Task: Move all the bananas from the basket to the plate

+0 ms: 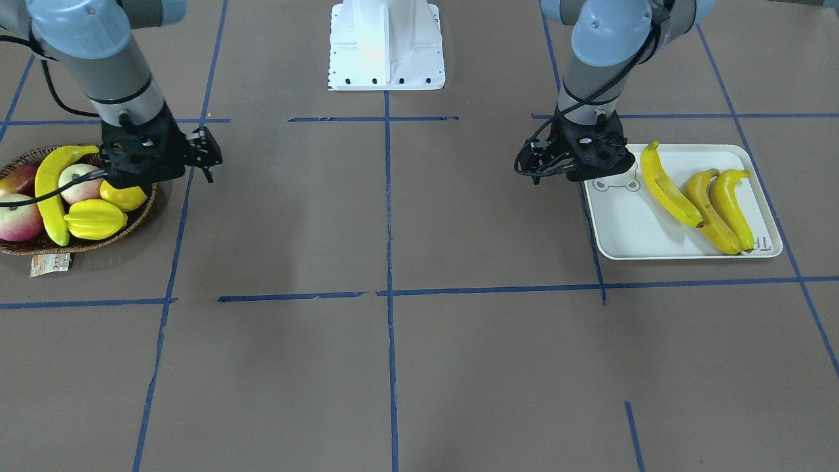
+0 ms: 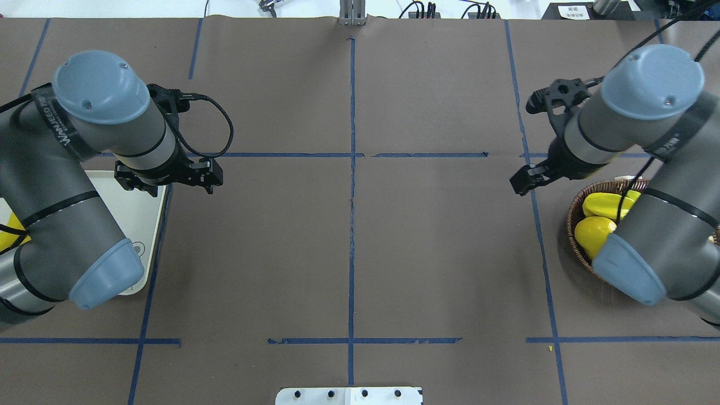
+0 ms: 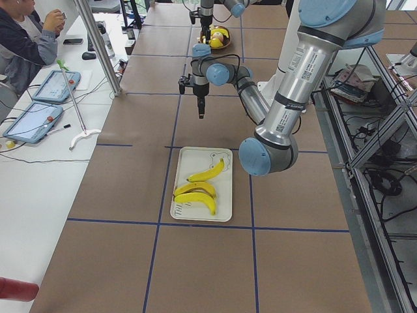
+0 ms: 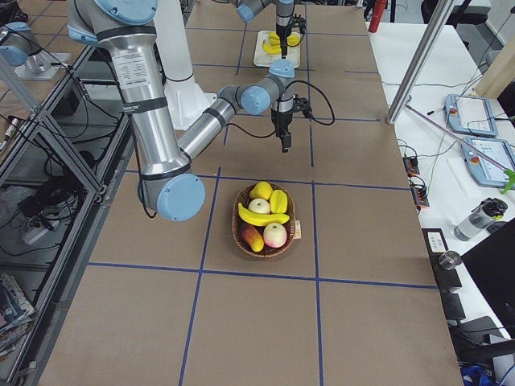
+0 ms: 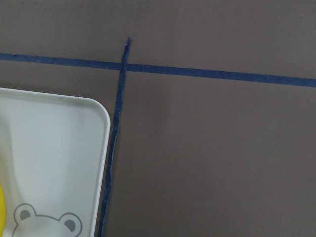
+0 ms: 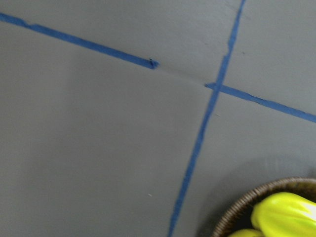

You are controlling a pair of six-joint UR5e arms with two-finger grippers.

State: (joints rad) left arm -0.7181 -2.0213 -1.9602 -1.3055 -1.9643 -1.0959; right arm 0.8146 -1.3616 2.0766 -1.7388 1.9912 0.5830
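Three bananas [image 1: 668,190] lie side by side on the off-white plate [image 1: 629,223], which has a bear drawing in one corner. One banana [image 1: 49,190] lies in the brown wicker basket [image 1: 92,246] among other fruit. My left gripper [image 1: 593,172] hangs above the plate's bear corner and holds nothing I can see. My right gripper [image 1: 147,172] hangs at the basket's edge on the table-centre side, clear of the fruit. Both point straight down. Both are open. The wrist views show the plate corner [image 5: 49,148] and the basket rim [image 6: 237,207], with some yellow fruit and blue tape.
The basket also holds two apples [image 1: 16,219], a ridged starfruit [image 1: 95,218] and a round yellow fruit [image 1: 121,195]. A paper tag [image 1: 50,263] lies at its rim. The white robot base [image 1: 387,46] stands at the table's back edge. Blue tape lines cross the brown table.
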